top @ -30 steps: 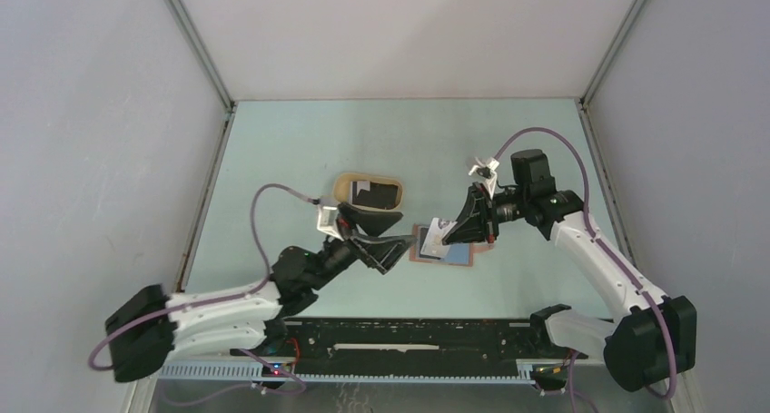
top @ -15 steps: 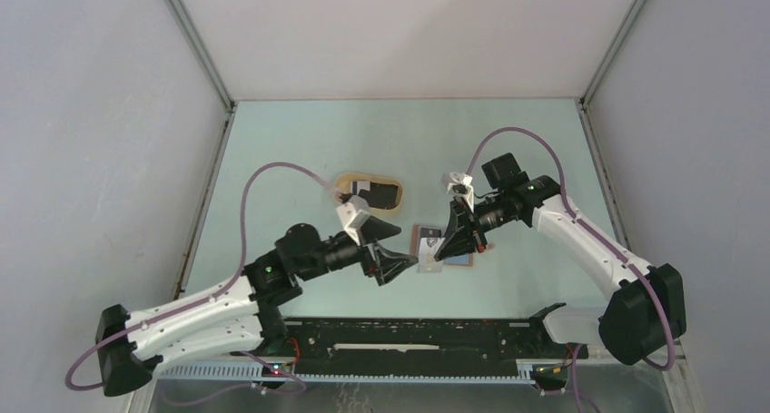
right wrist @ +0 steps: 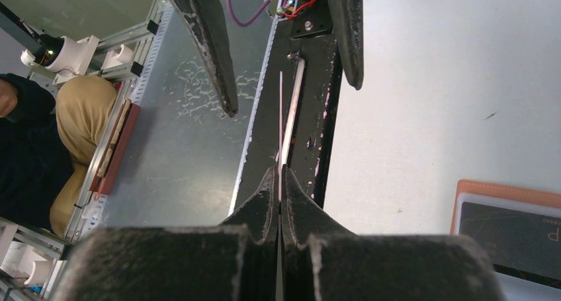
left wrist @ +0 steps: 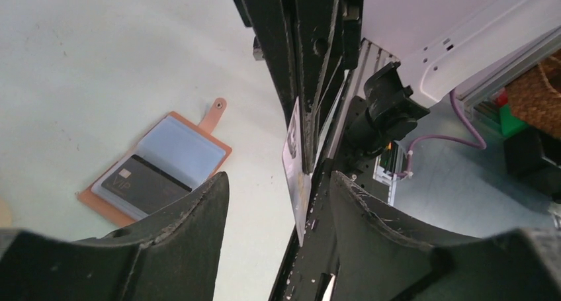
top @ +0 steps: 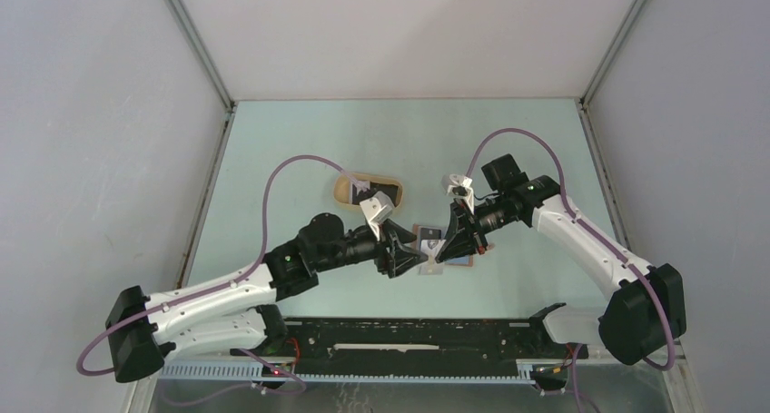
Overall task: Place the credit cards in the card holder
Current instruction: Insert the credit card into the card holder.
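I have the right gripper (right wrist: 279, 174) pinched fully closed on one thin whitish plastic card (left wrist: 296, 182). It holds the card roughly flat, clear of the pale green tabletop (top: 300, 150) and over the left end of the open reddish-brown leather wallet (left wrist: 185, 149). The card lies roughly level, I judge, so that both flat faces are free for the other arm to take.

The left gripper (left wrist: 278, 180) comes in from the left of the wallet. Its jaws are apart and straddle the free end of the card, one finger on each side. The left wrist view shows a gap on both sides, so it has hold of nothing. This looks like a handover in mid-air, probably to re-grip the card at an angle better suited to sliding it into a pocket.

The wallet lies flat and unfolded with its light blue pockets facing up and its snap tab pointing away. One black card (left wrist: 142, 182) already sits in a pocket. Beyond the wallet and to its left, an oval beige tray (top: 341, 189) holds more dark cards (top: 386, 195), so most of the job is ahead.

The risk I watch for is the left jaws catching the card skewed, or the right side letting go before the left has a firm pinch.
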Controlling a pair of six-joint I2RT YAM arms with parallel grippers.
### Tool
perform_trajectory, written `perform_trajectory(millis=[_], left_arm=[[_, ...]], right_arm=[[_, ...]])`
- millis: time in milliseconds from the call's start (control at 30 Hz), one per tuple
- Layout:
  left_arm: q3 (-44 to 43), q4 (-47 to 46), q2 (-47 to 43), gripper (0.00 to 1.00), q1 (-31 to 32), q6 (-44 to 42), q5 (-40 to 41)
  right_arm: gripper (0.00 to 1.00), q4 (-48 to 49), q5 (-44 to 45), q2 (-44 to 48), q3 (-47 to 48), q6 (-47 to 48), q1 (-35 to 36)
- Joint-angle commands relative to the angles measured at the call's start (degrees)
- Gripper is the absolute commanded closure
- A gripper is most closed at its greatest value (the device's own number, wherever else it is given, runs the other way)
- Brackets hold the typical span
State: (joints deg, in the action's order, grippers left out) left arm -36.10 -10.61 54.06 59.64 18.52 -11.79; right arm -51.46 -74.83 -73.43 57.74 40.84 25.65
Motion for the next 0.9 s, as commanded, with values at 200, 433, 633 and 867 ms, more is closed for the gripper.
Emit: perform_trajectory(millis=[200, 433, 633, 867], left_arm=[[-2.36, -7.95, 2.72, 0.47, -0.99, 3.79, -4.04], [-3.24, -9.41, 5.72, 0.98, -2.30, 5.25, -8.05], [1.33, -13.21, 4.67, 1.00, -6.29, 9.72, -8.12], [6.08, -17.83, 7.17, 1.00, -10.98, 13.84, -6.73]], right_arm=[[1.00, -1.10, -0.36, 0.30, 2.48, 1.87, 0.54], [1.00, -1.24, -0.17, 0.16, 2.47, 1.98, 0.54], [0.42, -1.53, 3.21, 0.74, 2.74, 2.32, 0.20], [0.34, 3.72, 11.25, 5.65, 1.01, -5.01, -7.56]])
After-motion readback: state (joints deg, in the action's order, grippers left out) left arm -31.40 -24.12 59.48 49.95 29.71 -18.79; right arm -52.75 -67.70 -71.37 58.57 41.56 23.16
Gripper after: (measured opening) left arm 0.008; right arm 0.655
